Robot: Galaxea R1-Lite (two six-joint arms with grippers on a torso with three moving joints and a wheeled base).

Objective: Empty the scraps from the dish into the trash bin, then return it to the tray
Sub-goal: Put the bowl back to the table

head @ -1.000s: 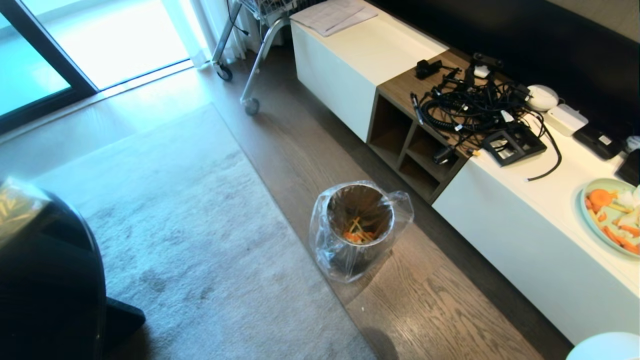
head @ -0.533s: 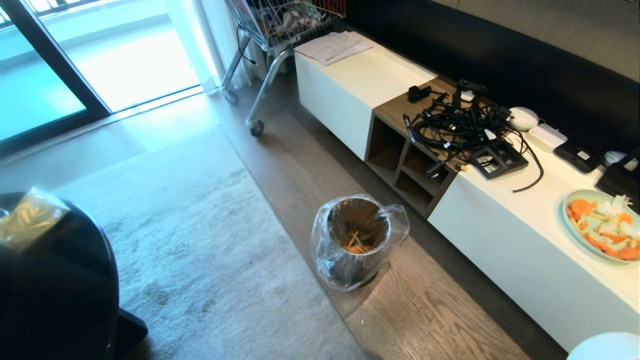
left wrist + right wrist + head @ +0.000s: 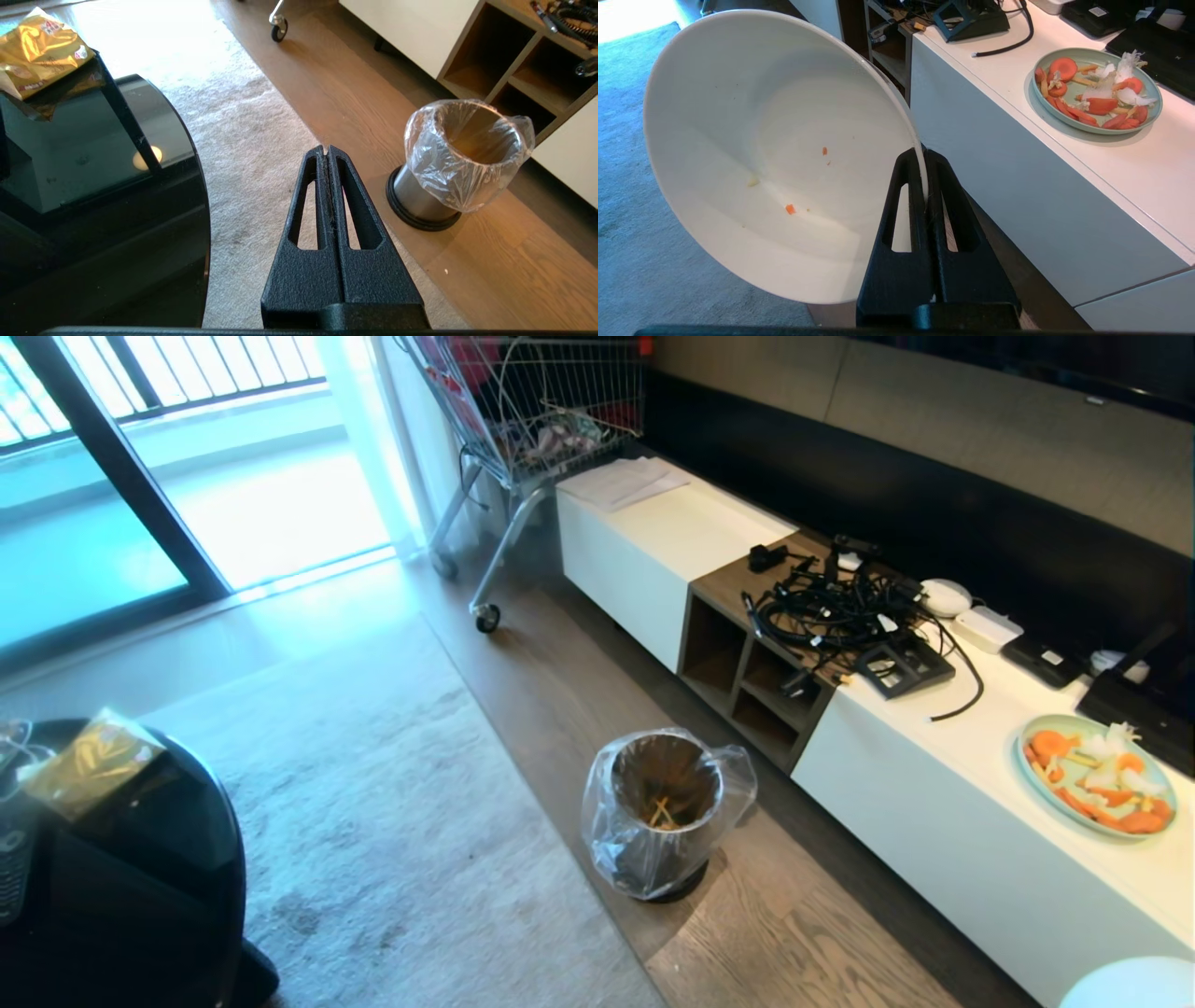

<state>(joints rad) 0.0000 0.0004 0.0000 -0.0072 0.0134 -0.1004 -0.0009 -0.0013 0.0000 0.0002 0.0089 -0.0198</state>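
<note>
two claws are pressed together: the right claw (image 3: 926,156) pinches the dish (image 3: 775,154) rim, the left claw (image 3: 326,150) holds nothing beside the trash bin (image 3: 460,158).

dish (image 3: 1134,985) — cropped at frame corner

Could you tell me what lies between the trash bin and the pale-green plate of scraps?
In the head view, only wood floor and the white cabinet's front separate trash bin and plate.
</note>
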